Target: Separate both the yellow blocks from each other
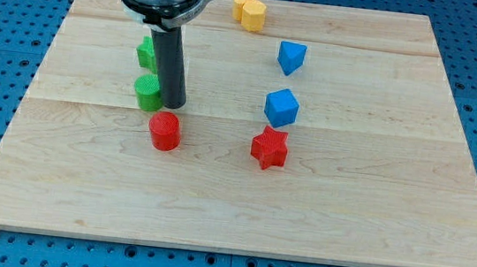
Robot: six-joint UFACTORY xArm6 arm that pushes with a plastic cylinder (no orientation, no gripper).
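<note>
Two yellow blocks sit touching each other at the view's top edge of the board, a little right of centre. One lies slightly left and higher, the other just to its right and lower; their exact shapes are hard to make out, though both look rounded or many-sided. As they are pressed together, none of the separation appears done.

My tip is well apart from them, down on the view's left half of the board. It rests just beside a green block, on that block's right, and a second green block stands above, partly hidden by the rod. A red cylinder lies just below the tip. There is no hand to open or close here: the rod is bare and has hold of nothing.

Other blocks stand clear of the yellow pair: a blue block below and right of them, a blue cube lower still, and a red star beneath that.

What is left, as I judge it, is everything: bring the tip up and to the right across the board, set it against one yellow block, and push that one away from the other.
</note>
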